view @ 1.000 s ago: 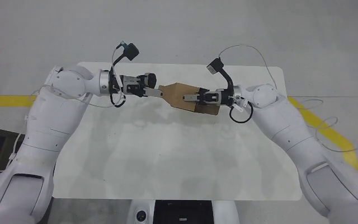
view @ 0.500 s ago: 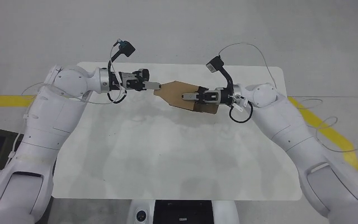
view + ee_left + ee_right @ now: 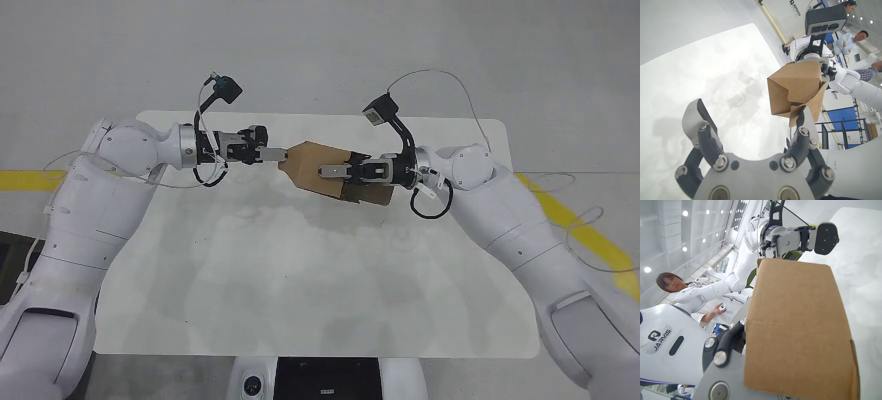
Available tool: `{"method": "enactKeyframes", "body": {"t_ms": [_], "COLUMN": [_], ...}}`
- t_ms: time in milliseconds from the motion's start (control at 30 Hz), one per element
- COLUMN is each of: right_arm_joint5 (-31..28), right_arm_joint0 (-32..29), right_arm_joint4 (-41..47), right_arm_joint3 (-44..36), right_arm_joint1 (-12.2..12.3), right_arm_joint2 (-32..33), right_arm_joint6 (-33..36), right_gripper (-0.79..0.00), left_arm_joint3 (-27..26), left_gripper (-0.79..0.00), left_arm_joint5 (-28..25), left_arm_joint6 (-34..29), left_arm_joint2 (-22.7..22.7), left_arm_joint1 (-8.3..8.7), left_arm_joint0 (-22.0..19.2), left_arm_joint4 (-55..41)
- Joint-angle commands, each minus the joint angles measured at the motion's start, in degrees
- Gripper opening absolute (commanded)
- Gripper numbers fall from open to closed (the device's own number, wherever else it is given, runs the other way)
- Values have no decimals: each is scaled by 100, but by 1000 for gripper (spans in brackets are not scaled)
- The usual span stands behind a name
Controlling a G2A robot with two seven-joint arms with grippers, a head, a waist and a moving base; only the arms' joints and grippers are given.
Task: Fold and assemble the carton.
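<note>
The left gripper (image 3: 277, 154) has pushed the carton (image 3: 318, 165) end flap (image 3: 290, 157) blunter, jaws spread, one tip touching it; the right gripper (image 3: 345, 171) clamps the carton above the table (image 3: 300, 280), far side. Best press squarely, slowly

White table (image 3: 300, 300), grey floor (image 3: 300, 50), yellow line (image 3: 25, 180)
</note>
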Motion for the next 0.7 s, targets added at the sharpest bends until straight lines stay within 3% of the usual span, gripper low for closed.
{"method": "enactKeyframes", "body": {"t_ms": [0,667], "right_arm_joint5": [19,42], "right_arm_joint0": [3,-3], "right_arm_joint4": [32,268], "right_arm_joint3": [-54,-208], "right_arm_joint1": [1,8], "right_arm_joint2": [-7,27], "right_arm_joint6": [19,42], "right_gripper": [-785,-785], "left_arm_joint3": [-17,-107], "left_gripper": [0,0], "left_arm_joint5": [-4,-26], "left_arm_joint6": [-30,-316], "left_arm_joint2": [0,-137], "left_arm_joint1": [-4,18], "left_arm_joint0": [0,77], "left_arm_joint4": [-81,-668]}}
